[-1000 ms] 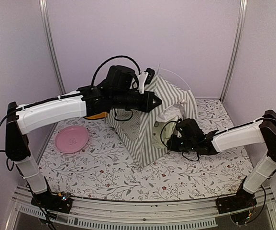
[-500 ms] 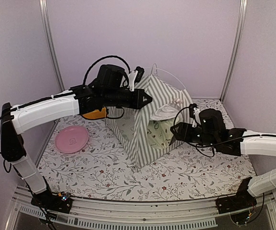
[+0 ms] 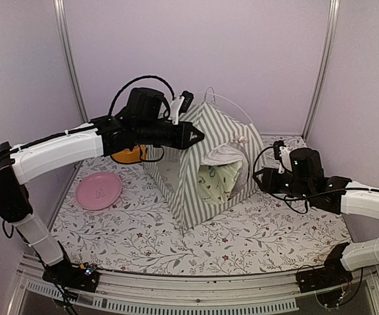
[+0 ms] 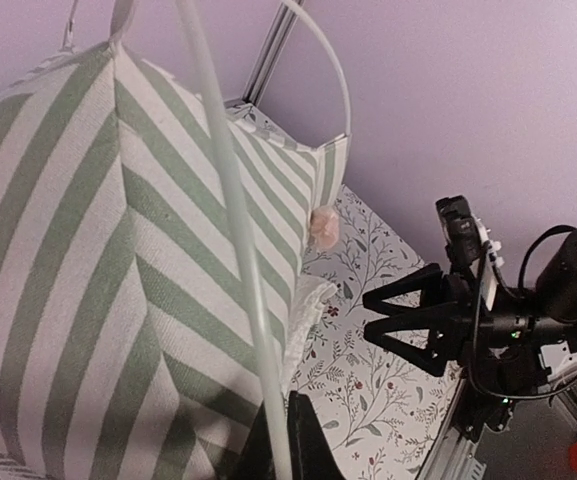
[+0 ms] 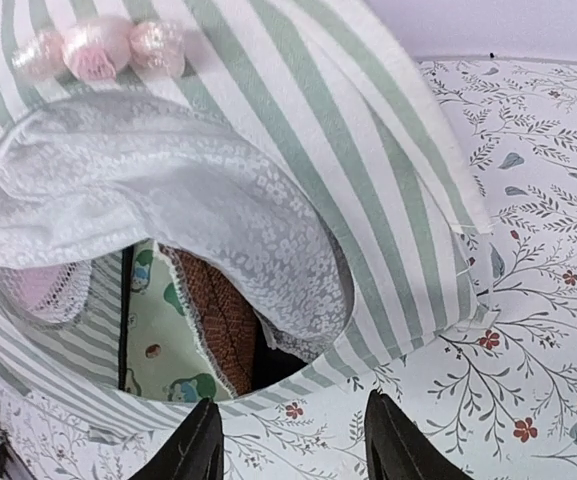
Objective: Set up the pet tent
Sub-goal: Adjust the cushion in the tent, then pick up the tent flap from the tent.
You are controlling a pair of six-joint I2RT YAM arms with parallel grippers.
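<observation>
Bench point(image 3: 268, 230): floral-print cover filling the lower half of the top view; everything stands on it.
Tent point(image 3: 196, 177): centre of the frame, door facing lower right. It has shifted in the last second. The peak sits further left, the striped walls are tauter, and the door opening is rounder. I judge the shell close to set up, though it stands only because it is held.
Left tool point(image 3: 198, 136): at the peak, upper centre, clenched on a thin white pole point(image 4: 236, 230) that runs down between its fingers in the left wrist view.
Right tool point(image 4: 370, 318): a second ago it was at the door. It has since let go and backed off to the right of the frame. The jaws stand released with nothing between them.
Meaning: the door side is not finished with yet, and seating the poles looks like what is left.
Curtain point(image 5: 168, 190): white lace bunched across the top of the door; a green-print mat point(image 5: 173, 350) shows inside.
Plate point(image 3: 98, 190): pink, left of the frame, well apart from the tent.
Bowl point(image 3: 129, 155): orange, mostly hidden behind the left arm.
In the way: a pole loop point(image 3: 232, 106) arches free above the roof. The left arm crosses over the tent's left side.
</observation>
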